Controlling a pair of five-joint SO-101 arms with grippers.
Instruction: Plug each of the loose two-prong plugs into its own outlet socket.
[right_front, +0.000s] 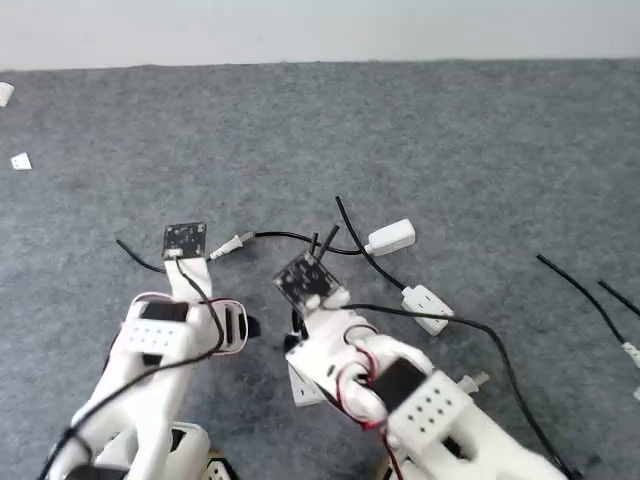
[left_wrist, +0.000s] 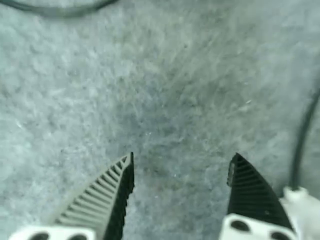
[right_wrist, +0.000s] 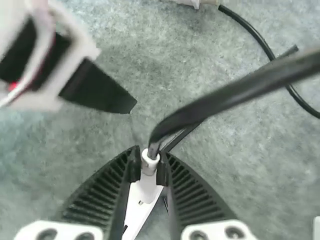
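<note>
while right gripper (right_wrist: 150, 156) clamps a white plug (right_wrist: 145, 187), left gripper (left_wrist: 183, 157) gapes over carpet (left_wrist: 150, 75)

surface: grey carpet (right_front: 480, 150) | back: pale wall (right_front: 320, 30) | far left: two small white bits (right_front: 20, 161)

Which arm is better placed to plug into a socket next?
Right. The right gripper is shut on a white plug, and its arm is nearer the outlet socket in the high view. The left gripper is open over carpet, holding nothing.
</note>
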